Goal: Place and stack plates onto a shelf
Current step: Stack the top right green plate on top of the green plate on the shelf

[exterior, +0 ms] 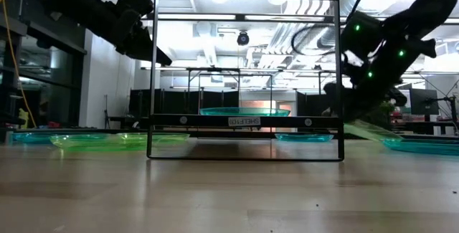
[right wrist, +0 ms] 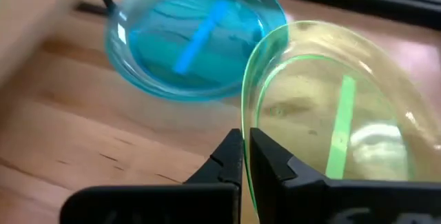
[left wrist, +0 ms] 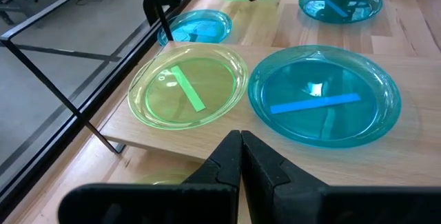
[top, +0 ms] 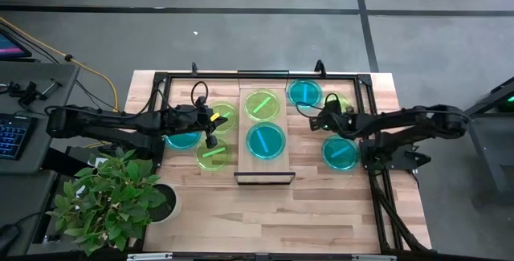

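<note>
Now — right claw (right wrist: 242,156) clamping yellow-green plate (right wrist: 331,114).

Both arms over the table, fingers (left wrist: 240,156) together on each.

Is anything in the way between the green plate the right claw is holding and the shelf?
Partly: a blue plate lies between the held green plate and the shelf, whose spots look filled.

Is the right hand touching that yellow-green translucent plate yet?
Touching. In the right wrist view the right hand is shut on the rim of the yellow-green translucent plastic plate, which sits tilted.
</note>
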